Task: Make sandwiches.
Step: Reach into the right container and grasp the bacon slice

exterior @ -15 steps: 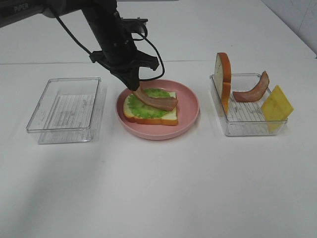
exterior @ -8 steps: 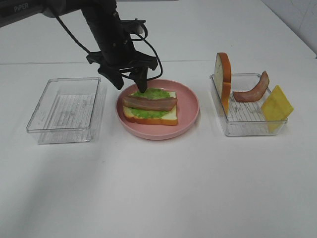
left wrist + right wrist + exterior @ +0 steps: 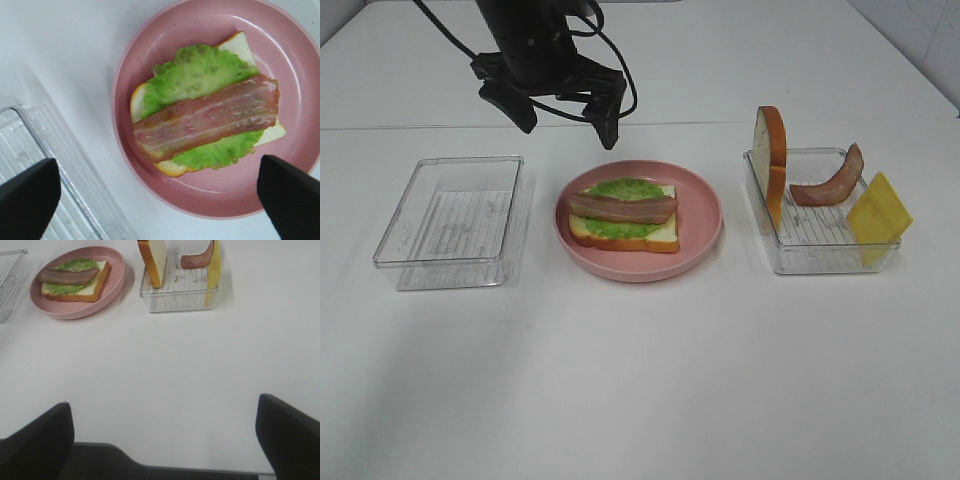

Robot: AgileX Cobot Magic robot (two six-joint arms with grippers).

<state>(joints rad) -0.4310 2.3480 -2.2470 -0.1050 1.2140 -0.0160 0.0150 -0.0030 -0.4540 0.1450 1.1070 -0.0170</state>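
Observation:
An open sandwich (image 3: 623,215) lies on the pink plate (image 3: 705,215): one bread slice, a lettuce leaf (image 3: 200,70) and a bacon strip (image 3: 207,122) across the top. My left gripper (image 3: 568,130) hangs open and empty above the plate's far edge, clear of the food; its fingers (image 3: 27,205) frame the plate in the left wrist view. A second bread slice (image 3: 772,165) stands upright in the right tray (image 3: 820,255), with another bacon strip (image 3: 830,183) and a yellow cheese square (image 3: 878,215). My right gripper (image 3: 162,440) is open over bare table, well short of the right tray (image 3: 175,300).
A clear plastic tray (image 3: 450,220) with nothing in it sits left of the plate. The table is white, and its near edge shows in the right wrist view.
The left gripper opened and let go of the bacon strip, which now lies flat on the lettuce. The gripper then rose and drew back from the plate.

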